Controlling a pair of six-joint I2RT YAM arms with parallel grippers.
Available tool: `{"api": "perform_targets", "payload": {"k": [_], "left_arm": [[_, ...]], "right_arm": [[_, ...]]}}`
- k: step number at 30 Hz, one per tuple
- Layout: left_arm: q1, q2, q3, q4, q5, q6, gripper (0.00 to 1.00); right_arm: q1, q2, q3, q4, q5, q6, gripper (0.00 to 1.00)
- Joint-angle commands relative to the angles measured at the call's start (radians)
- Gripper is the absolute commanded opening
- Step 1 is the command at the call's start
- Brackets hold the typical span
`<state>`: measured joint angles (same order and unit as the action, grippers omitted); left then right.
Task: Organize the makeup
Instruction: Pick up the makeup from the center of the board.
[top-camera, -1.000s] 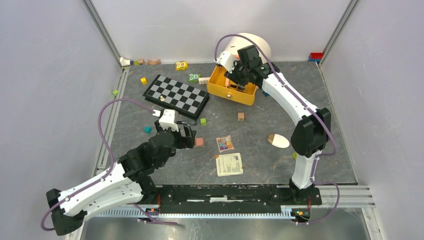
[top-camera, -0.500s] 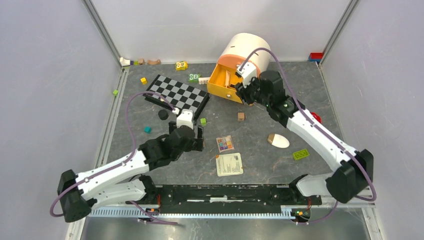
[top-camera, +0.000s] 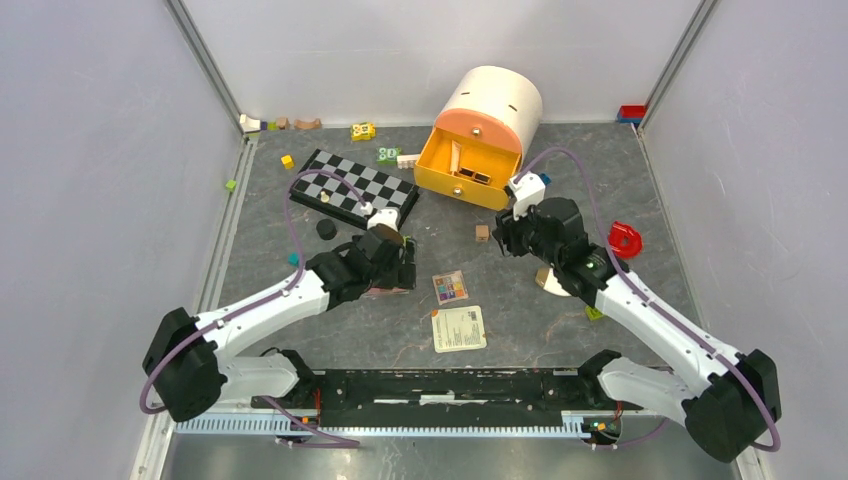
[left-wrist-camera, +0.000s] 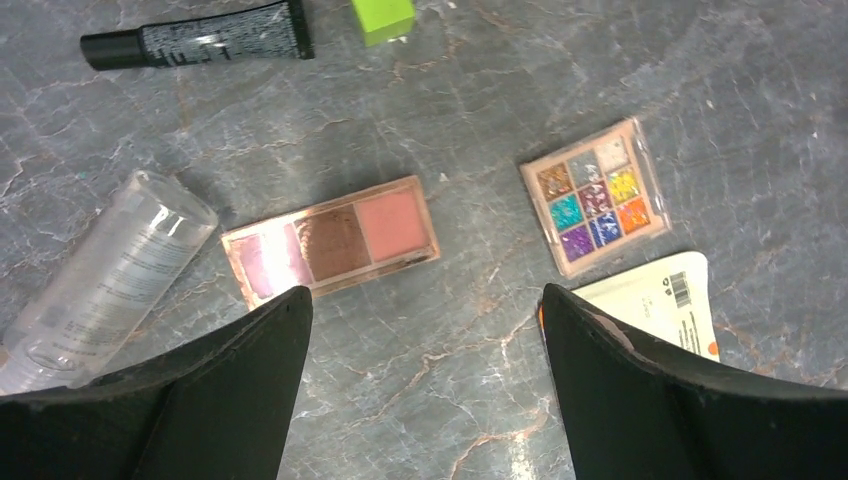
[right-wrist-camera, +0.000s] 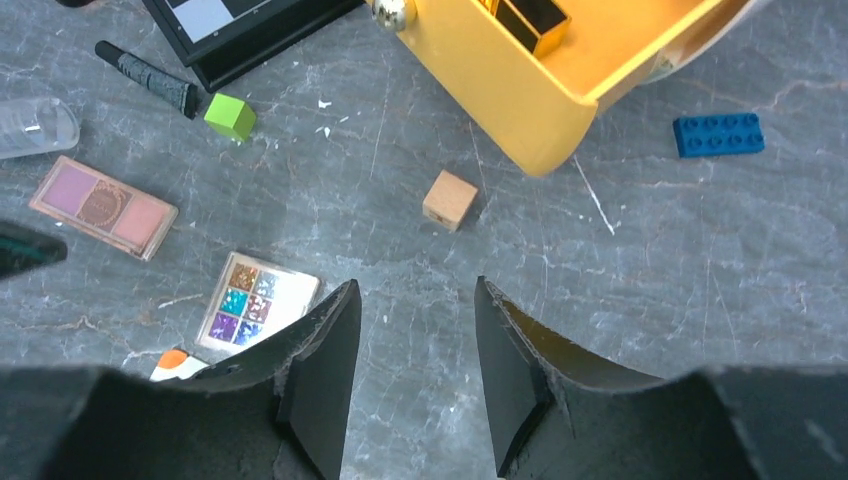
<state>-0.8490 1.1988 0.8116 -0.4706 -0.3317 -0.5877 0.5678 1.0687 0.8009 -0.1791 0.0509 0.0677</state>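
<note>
The table (top-camera: 520, 320) is a grey surface with pale veins, like marble. At the back of it stands a round cream container (top-camera: 500, 95) with a peach front. Its yellow drawer (right-wrist-camera: 540, 90) is pulled out, smooth and glossy, with a small metal knob. To the left lies the black-and-grey chessboard (top-camera: 350, 185), flat and rectangular.

The left gripper (left-wrist-camera: 420, 310) hangs over the middle of the table. Its matte black jaws stand wide apart and hold nothing. The right gripper (right-wrist-camera: 415, 300) is in front of the drawer. Its jaws are also apart, less widely, with only bare table between them.

Some of the makeup lies loose on the table, outside the drawer. A white printed sachet (top-camera: 458, 328) is near the front edge. A clear plastic tube (left-wrist-camera: 110, 275), round and shiny, lies tilted beside the pink palette (left-wrist-camera: 330, 240), a long rectangle with three pans, just ahead of the left jaws. To its right is the multicolour palette (left-wrist-camera: 594, 196), square with nine glittering pans. A thin black tube (left-wrist-camera: 200, 40) lies by the chessboard. The white egg-shaped sponge (top-camera: 556, 287) is partly hidden under the right arm.

A green cube (right-wrist-camera: 229, 115), a wooden cube (right-wrist-camera: 449, 199) and a blue studded brick (right-wrist-camera: 718, 134) lie scattered.
</note>
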Motion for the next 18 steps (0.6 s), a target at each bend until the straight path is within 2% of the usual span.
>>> {"api": "perform_targets", "payload": {"k": [1, 8, 14, 18], "left_arm": [[0.098, 0.009, 0.05, 0.014, 0.098, -0.039, 0.9], [0.2, 0.0, 0.027, -0.031, 0.127, -0.035, 0.9], [0.208, -0.003, -0.015, -0.025, 0.146, -0.07, 0.9], [0.208, 0.02, -0.041, 0.039, 0.159, -0.101, 0.9]], "right_arm": [[0.006, -0.062, -0.03, -0.012, -0.006, 0.064, 0.53], [0.006, -0.125, -0.126, 0.011, -0.047, 0.126, 0.53], [0.006, -0.128, -0.159, 0.015, -0.048, 0.129, 0.54], [0.006, -0.124, -0.16, 0.009, -0.048, 0.126, 0.54]]}}
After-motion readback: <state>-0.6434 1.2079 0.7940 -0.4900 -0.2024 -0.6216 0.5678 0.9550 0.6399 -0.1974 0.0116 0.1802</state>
